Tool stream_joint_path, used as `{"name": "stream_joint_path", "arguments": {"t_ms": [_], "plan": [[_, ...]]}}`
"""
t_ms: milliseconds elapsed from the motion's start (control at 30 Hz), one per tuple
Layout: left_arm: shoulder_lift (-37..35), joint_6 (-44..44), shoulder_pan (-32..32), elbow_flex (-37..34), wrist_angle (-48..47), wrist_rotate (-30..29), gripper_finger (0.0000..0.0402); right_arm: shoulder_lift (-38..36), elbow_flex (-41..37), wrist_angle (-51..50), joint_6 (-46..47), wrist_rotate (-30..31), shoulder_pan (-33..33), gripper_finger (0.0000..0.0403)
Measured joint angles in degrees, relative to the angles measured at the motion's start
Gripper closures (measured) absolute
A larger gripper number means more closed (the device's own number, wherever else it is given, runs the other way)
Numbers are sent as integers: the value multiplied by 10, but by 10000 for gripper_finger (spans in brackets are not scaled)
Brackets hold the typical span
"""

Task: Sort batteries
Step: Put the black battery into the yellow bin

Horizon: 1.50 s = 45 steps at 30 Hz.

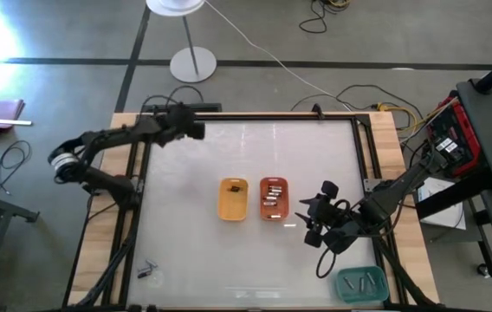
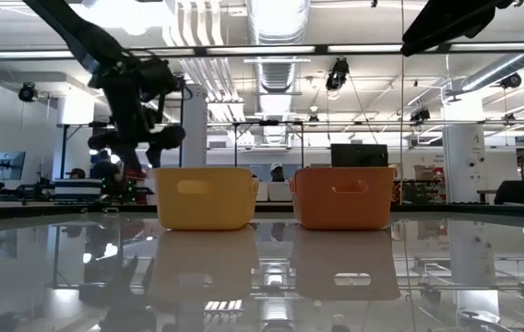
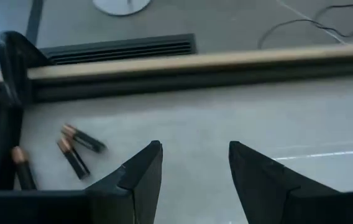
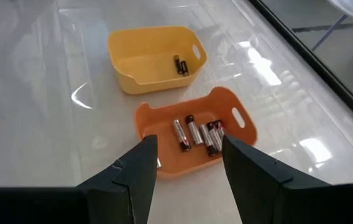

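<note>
Dark batteries [image 3: 77, 149] near left fingers [image 3: 140, 177] show in left wrist view alone.

1. No text, label, brand, number or sign can be read in any of the views.
2. The batteries [image 4: 196, 133] in the orange tray [image 4: 153, 116] show light and dark bands, but no lettering on them can be made out.
3. The loose batteries [image 3: 77, 148] seen from the left wrist have copper-coloured ends and dark bodies; no brand name is legible.
4. The red and black box [image 1: 450, 139] at the table's right edge carries pale patches that may be labels, too small to read.
5. The screens and fittings in the room beyond the table, in the low view, show no readable signs.
</note>
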Motion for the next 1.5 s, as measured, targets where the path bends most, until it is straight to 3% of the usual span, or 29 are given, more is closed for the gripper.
{"name": "stream_joint_path", "arguments": {"t_ms": [300, 533, 800, 1267, 1500], "plan": [[142, -24, 71, 92, -13, -12, 233, 0, -7, 1, 0, -3, 6, 229], [207, -141, 95, 112, -55, -18, 233, 0, -26, 13, 3, -4, 10, 230], [205, -211, 93, 102, -81, -83, 233, 1, -54, 13, 4, -5, 10, 218], [202, -343, 92, 90, -95, -72, 233, 1, -85, 26, 13, 2, 9, 213], [202, -396, 98, 91, -86, -98, 236, 1, -90, 26, 51, -17, 12, 214]]}}
